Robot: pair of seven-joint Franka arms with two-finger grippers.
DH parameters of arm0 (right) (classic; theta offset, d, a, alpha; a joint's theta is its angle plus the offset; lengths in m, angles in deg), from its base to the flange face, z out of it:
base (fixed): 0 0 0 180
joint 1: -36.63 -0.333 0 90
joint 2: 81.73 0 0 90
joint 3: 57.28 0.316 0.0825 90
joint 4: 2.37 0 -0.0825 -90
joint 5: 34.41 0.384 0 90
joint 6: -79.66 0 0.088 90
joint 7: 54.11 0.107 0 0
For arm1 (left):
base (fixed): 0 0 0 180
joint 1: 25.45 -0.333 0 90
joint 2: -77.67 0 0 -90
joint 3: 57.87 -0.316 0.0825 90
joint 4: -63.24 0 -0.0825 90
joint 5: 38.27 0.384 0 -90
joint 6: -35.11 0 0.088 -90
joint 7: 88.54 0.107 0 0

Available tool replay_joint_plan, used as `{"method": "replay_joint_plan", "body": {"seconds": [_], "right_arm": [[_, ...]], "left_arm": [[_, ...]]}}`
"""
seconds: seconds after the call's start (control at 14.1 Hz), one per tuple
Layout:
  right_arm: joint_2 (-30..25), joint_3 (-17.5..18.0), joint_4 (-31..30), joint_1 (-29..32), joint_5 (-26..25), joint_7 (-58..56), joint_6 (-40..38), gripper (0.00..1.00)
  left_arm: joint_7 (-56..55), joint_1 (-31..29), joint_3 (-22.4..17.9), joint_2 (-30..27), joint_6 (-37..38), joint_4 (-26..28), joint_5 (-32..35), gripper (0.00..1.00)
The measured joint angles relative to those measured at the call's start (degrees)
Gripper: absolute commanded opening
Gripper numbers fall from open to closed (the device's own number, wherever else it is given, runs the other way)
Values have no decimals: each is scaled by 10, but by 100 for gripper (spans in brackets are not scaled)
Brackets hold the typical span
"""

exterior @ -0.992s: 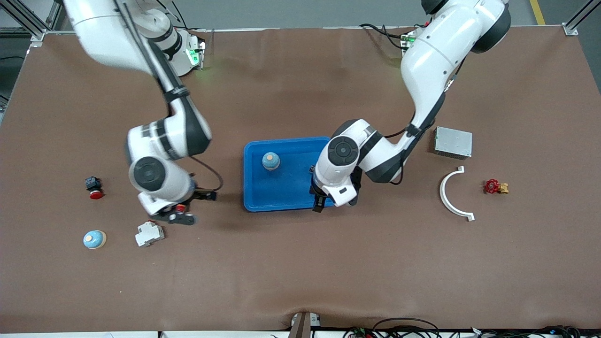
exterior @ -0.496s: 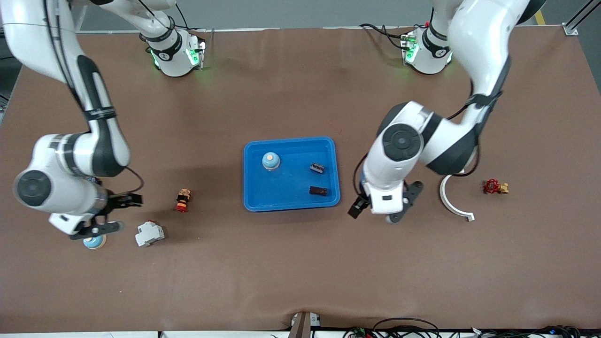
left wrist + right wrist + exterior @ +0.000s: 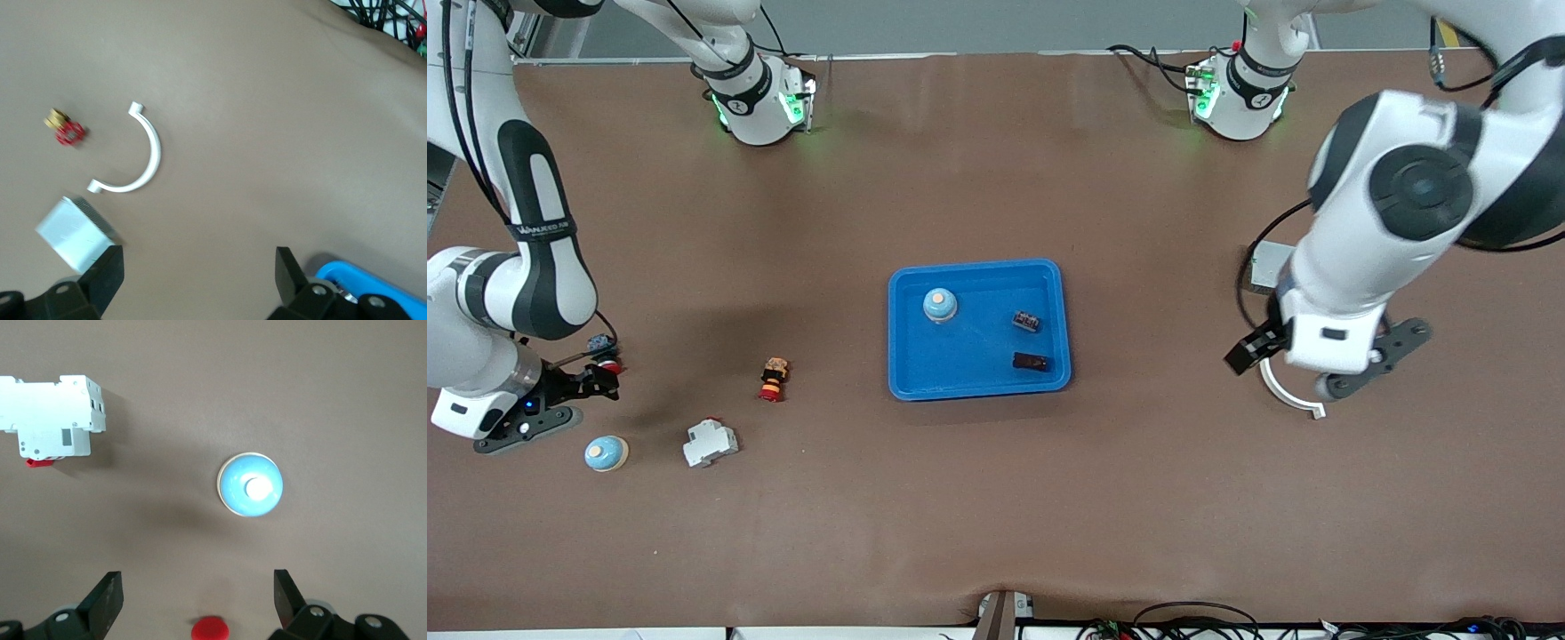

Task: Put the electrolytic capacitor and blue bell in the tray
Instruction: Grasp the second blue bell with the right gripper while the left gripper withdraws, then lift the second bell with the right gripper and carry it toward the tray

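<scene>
Landmark: tray (image 3: 911, 382), mid-bench (image 3: 996, 498).

Nearer the camera than tray, toward right arm's end: second blue bell (image 3: 606, 453), white breaker (image 3: 711, 443) beside it.

Right hand (image 3: 560, 400) over bench near that bell, fingers spread, empty.

Red/yellow button part (image 3: 773, 380) betw. breaker and tray.

In tray: blue bell (image 3: 940, 305) upright, 2 small dark components (image 3: 1030, 362), (image 3: 1027, 320); which is the capacitor, cannot tell.

Left hand (image 3: 1316, 364) well apart from tray, over white curved piece (image 3: 137, 157), fingers spread, empty.

Bare table (image 3: 978, 498) around the tray (image 3: 907, 378)
</scene>
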Motion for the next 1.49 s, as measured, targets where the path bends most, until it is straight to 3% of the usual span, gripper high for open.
{"method": "replay_joint_plan", "body": {"seconds": [0.21, 0.35, 0.71, 0.99, 1.49], "right_arm": [[58, 0, 53, 12, 67, -75, 5, 100], [104, 0, 95, 18, 77, -88, 7, 100], [184, 2, 186, 21, 77, -90, 3, 100], [204, 2, 205, 21, 77, -90, 1, 100], [210, 2, 208, 23, 77, -103, 0, 100]], "left_arm": [[126, -40, 0, -40, 36, 1, -5, 100], [204, -58, -8, -65, 50, 1, -17, 100], [322, -18, -130, -135, 73, 31, -83, 100], [349, 51, -224, -199, 75, 84, -111, 100], [351, 55, -238, -223, 82, 102, -115, 100]]}}
